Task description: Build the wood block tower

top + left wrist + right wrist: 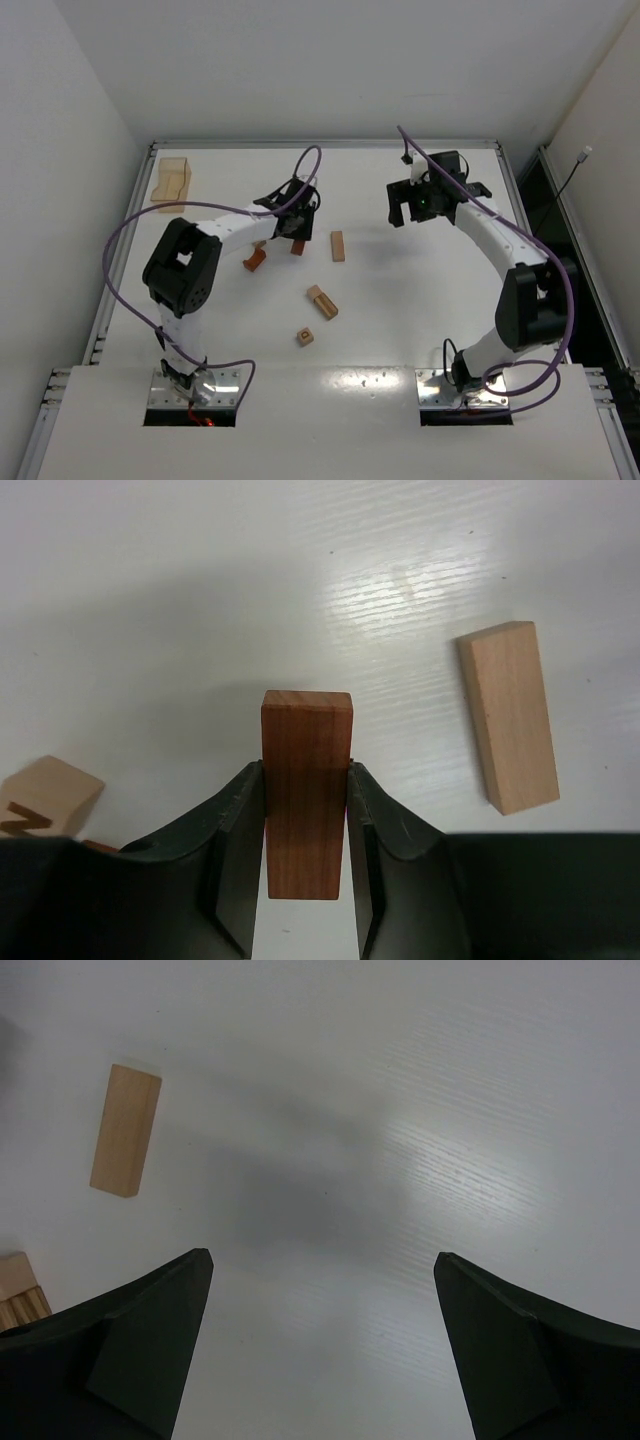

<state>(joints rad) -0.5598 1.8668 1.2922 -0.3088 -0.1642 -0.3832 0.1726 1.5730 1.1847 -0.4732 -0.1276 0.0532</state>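
My left gripper (291,228) is shut on a reddish-brown bar (307,780), which sticks out past the fingertips; the bar also shows in the top view (297,247). A light tan bar (338,246) lies flat just to its right and shows in the left wrist view (508,715) and the right wrist view (126,1130). A tan cube with a printed mark (45,795) sits to the left of the gripper. A second reddish-brown piece (255,260) lies beside it. My right gripper (425,202) is open and empty above bare table at the back right (322,1270).
A tan block (321,301) and a small marked cube (305,337) lie nearer the arm bases. Light tan wooden pieces lie at the back left corner. A raised rim (330,144) runs round the white table.
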